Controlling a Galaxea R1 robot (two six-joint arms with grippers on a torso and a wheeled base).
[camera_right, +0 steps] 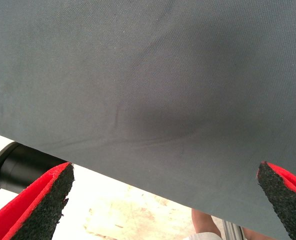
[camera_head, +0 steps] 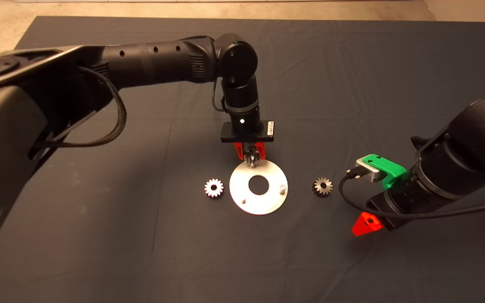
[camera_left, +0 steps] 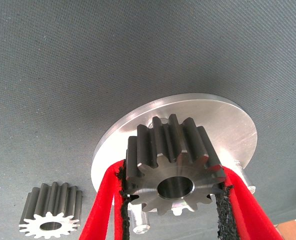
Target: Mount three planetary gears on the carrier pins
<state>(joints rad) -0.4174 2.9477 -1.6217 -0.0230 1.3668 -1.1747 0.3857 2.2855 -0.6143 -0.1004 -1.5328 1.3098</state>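
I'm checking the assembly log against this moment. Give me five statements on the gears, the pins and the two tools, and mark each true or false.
1. The left tool grips a gear above the silver disc's far edge. True.
2. All three gears already sit on carrier pins. False: the left gear on the mat and the right gear on the mat lie on either side of the disc, and the third is held in the tool.
3. Two bare pins, the near-left pin and the right pin, show on the disc. True.
4. The right tool holds a gear. False: it is open and empty, near the mat's edge.
5. The disc has a large centre hole. True.
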